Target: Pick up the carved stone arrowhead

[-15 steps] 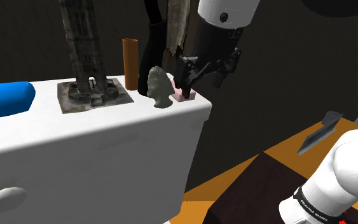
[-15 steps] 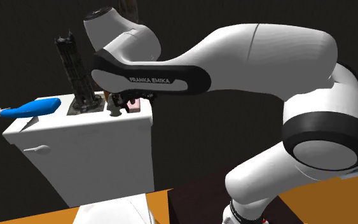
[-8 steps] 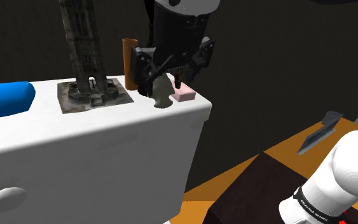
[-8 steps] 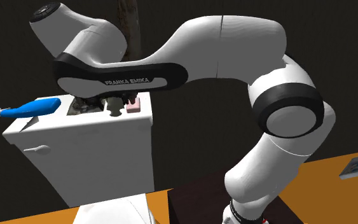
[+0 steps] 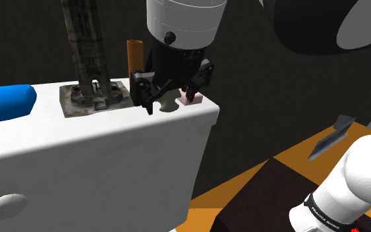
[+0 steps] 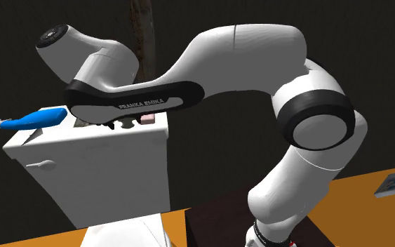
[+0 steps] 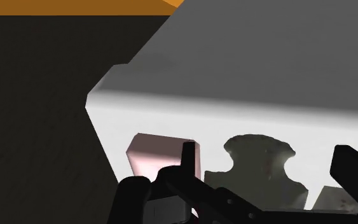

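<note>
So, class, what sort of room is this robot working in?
Probably a bathroom: the white box looks like a toilet cistern, with a flush lever on its front and a blue toothbrush-like thing lying on top.

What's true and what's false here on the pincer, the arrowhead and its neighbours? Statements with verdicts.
1. The pincer is open, its fingers either side of the grey arrowhead. True.
2. The arrowhead is lifted off the white top. False: it sits on the top, ungripped.
3. A pink block lies right beside the arrowhead. True.
4. The brown cylinder lies on its side. False: it stands upright behind the arrowhead.
</note>
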You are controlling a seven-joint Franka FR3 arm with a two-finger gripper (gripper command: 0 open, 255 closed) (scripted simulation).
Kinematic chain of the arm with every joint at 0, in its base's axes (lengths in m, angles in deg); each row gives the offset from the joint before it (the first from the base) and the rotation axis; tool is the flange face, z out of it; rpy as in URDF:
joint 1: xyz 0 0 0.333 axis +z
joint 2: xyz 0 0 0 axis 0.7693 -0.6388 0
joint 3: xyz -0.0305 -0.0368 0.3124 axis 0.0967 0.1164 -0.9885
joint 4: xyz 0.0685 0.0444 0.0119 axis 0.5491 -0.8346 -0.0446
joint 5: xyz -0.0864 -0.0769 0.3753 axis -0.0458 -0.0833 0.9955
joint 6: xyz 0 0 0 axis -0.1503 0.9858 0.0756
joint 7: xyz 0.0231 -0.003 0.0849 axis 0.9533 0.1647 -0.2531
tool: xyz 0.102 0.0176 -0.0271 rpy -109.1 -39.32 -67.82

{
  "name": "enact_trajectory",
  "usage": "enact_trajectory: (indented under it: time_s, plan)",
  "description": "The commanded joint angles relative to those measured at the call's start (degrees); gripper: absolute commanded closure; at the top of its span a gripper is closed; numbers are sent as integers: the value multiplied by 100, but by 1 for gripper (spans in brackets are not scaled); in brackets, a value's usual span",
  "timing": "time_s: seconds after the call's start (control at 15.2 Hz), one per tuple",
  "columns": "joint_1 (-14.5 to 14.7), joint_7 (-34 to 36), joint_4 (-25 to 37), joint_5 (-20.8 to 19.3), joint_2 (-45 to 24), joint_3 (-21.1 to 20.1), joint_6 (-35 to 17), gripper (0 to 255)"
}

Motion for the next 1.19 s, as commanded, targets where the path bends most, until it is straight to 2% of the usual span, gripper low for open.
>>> enact_trajectory:
  time_s: [0.0, 0.07, 0.66, 1.12]
  plan:
    - [-1, 7, -83, 20, 29, 14, -71, 0]
    - [3, 10, -83, 25, 36, 11, -65, 255]
    - [-4, 7, -83, 19, 29, 10, -71, 255]
    - [-3, -114, 539, -68, -106, -54, 466, 255]
